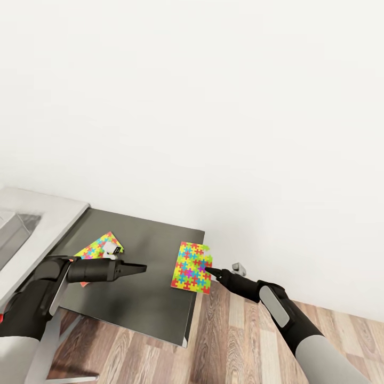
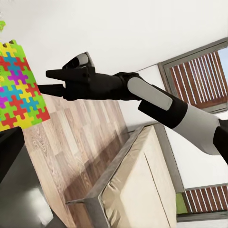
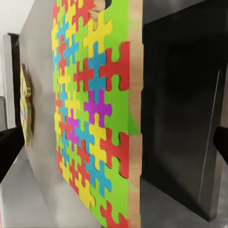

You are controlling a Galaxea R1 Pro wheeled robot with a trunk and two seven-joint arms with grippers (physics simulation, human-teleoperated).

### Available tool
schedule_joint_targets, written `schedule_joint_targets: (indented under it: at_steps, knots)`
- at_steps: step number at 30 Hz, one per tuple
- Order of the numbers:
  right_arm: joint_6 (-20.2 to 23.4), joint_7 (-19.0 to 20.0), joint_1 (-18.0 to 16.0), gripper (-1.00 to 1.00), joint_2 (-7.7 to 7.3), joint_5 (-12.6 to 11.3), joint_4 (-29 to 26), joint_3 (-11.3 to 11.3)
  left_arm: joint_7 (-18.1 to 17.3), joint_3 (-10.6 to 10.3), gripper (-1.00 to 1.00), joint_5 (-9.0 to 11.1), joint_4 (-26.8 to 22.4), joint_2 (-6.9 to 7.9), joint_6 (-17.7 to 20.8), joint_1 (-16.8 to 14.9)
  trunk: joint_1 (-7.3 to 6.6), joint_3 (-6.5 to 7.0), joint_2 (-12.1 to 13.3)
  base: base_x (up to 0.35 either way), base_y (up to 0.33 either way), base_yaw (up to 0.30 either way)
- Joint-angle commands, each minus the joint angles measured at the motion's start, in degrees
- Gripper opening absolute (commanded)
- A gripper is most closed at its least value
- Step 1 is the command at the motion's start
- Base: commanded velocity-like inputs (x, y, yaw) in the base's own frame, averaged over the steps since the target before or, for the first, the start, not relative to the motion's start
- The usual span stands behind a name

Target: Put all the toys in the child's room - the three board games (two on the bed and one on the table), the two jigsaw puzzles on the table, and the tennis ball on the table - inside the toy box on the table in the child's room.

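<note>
Head view: one jigsaw puzzle [image 1: 192, 267] at the dark cabinet's [image 1: 144, 298] right edge, right gripper [image 1: 209, 271] jaws at its rim, grip unclear, second puzzle [image 1: 96, 247] behind left gripper [image 1: 140, 268], jaws wide open, pale worktop [image 1: 48, 224] alongside; left wrist view: bed [image 2: 137, 185] beyond wood floor [image 2: 80, 137]; right wrist view: puzzle board close.

Left gripper [image 1: 140, 268] lower left, arm pointing right, fingers wide apart, right gripper [image 1: 209, 272] lower centre-right, forearm stretched up-left, fingers parted
</note>
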Motion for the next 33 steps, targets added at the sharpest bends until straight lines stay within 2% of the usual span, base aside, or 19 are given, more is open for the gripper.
schedule_joint_targets:
  at_steps: [1,11,33]
  knots:
    - [0.28,-0.07,-0.04,1.00,0.00,-0.28,-0.04,0.14,-0.23,-0.03,1.00,-0.02,-0.02,0.02,0.61,-0.03,0.24,-0.24,-0.47,0.000,0.000,0.000]
    - [0.45,-0.17,-0.04,1.00,0.26,-0.23,0.01,0.15,-0.23,0.03,1.00,-0.02,-0.01,0.02,0.61,-0.03,2.43,-2.04,-4.48,0.000,0.000,0.000]
    - [0.37,-0.28,-0.04,1.00,0.62,-0.14,-0.03,0.30,-0.23,0.00,1.00,-0.08,0.00,0.02,0.61,-0.03,2.43,-2.04,-4.48,0.000,0.017,0.000]
